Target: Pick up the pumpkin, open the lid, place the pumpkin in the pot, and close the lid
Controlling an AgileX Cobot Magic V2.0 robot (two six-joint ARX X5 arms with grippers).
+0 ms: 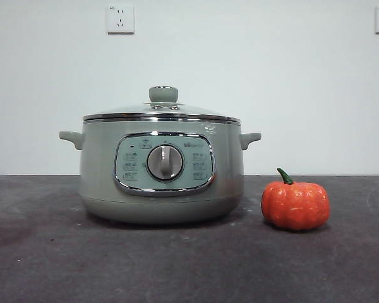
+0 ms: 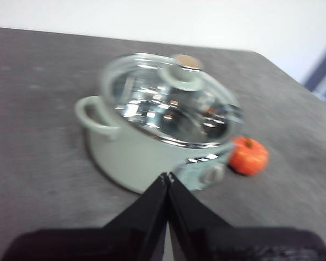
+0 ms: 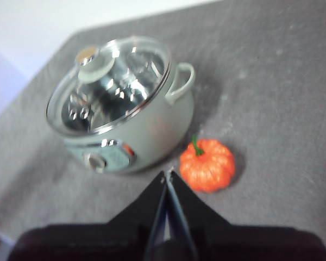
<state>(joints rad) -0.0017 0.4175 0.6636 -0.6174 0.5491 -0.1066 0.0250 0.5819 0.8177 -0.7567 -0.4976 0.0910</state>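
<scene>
The sage-green pot [image 1: 161, 173] stands on the dark table with its dial facing the front view. The glass lid [image 1: 161, 112] with its green knob sits shut on it. The small orange pumpkin [image 1: 295, 204] with a green stem stands on the table right of the pot, apart from it. My left gripper [image 2: 168, 176] is shut and empty, high above the table on the pot's handle side [image 2: 163, 119]. My right gripper [image 3: 167, 174] is shut and empty, above the table close to the pumpkin [image 3: 207, 165]. Neither gripper shows in the front view.
The table [image 1: 50, 252] is dark grey and mottled, with a white wall behind. Two wall sockets [image 1: 120, 19] sit high on the wall. The table's edges show in both wrist views.
</scene>
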